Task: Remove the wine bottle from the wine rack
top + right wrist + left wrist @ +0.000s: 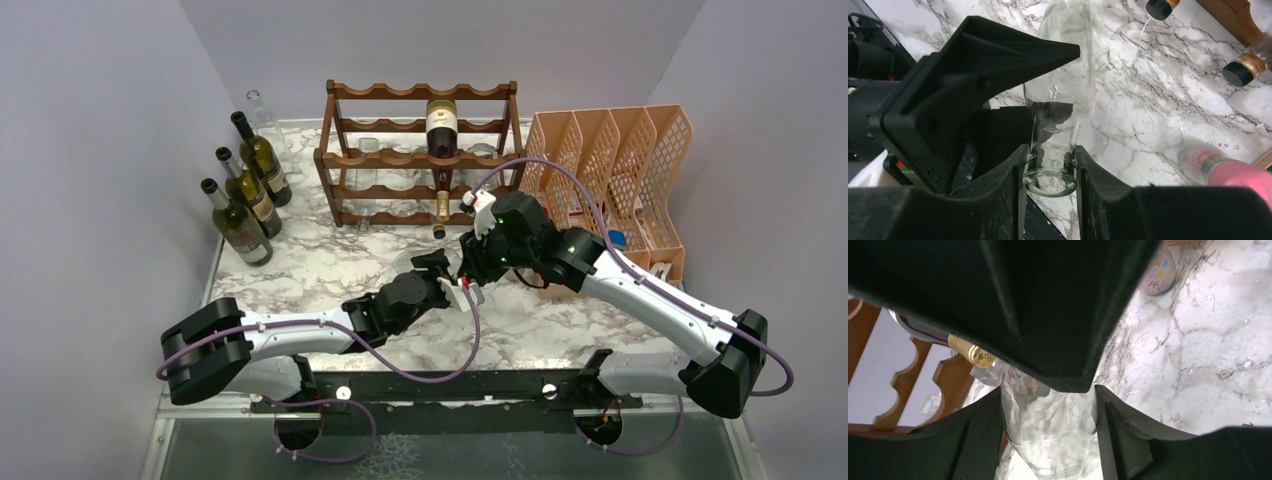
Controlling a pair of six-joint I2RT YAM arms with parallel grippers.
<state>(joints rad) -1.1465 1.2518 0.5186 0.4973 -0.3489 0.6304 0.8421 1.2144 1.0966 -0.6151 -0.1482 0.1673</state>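
Three views of one moment at a marble desk (300,270): one from above, one from each wrist. Shows, at centre of the overhead frame, two black arms meeting tip to tip just in front of the wine rack (420,152), at upper centre. Carries between them a clear glass wine bottle (1058,100), almost invisible from above against the marble.

Makes the grip plain up close. In the left wrist view, at lower centre: left tool (1048,412) closed around the wide glass body, a dark finger pressed to each side. In the right wrist view, at lower centre: right tool (1049,167) clamped on the neck just under the open mouth, with the rest of the bottle running up the frame. Puts the bottle out of the rack, touching no rail, over the marble in front; lifted off the desk.

Elsewhere in the overhead frame: a dark labelled bottle (441,125) lying in the rack's third slot from the left, a gold-foiled neck (442,205) poking out lower down, faint clear glass in other slots. At upper left, four standing bottles (245,190). At upper right, an orange file organizer (620,165).

Reads as nearly finished: bottle free of the rack, removal apparently done. Leaves, most likely, setting it down on the desk and opening both tools.
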